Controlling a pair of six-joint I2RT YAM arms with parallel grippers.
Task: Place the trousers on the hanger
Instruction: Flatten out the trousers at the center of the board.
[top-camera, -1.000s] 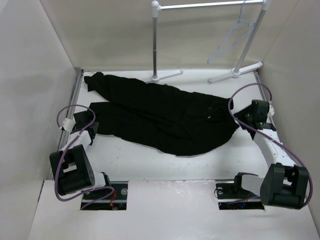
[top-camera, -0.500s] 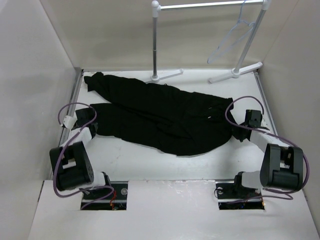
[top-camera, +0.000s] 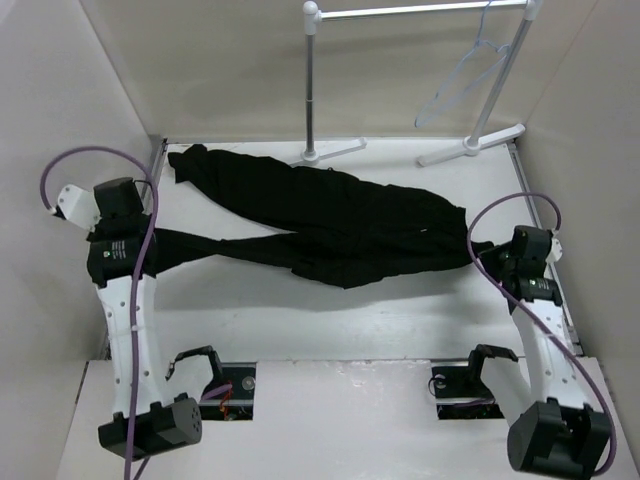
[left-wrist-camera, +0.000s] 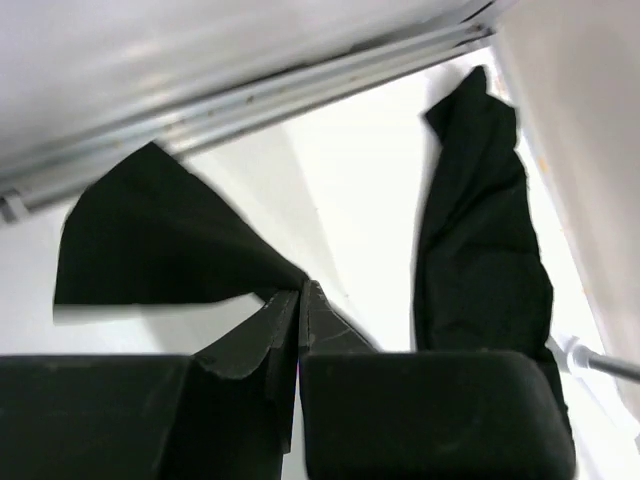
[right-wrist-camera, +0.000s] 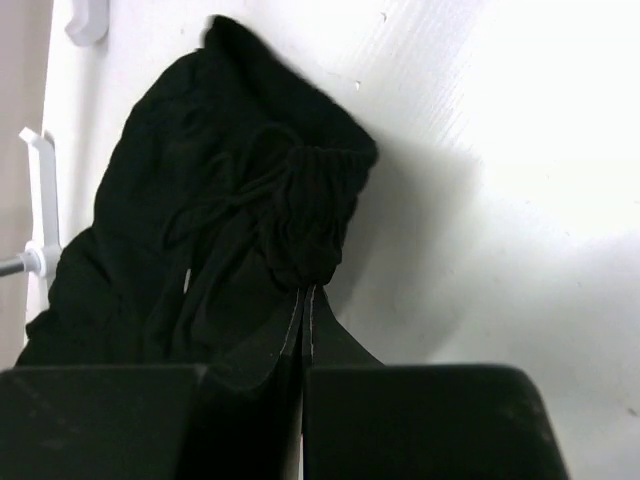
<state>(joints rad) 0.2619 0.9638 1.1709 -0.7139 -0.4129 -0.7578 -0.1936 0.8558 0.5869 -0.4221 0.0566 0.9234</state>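
One leg end of the trousers (top-camera: 330, 225) is pinched between the closed left fingers (left-wrist-camera: 300, 305), and the waist between the closed right fingers (right-wrist-camera: 303, 305).

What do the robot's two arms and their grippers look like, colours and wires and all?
Both the left arm and right arm have white links between chunky black joint housings. A purple cable loops along each. The left wrist section carries pale print, too small to read. The left gripper and right gripper are matte black, each with two tapering fingers.
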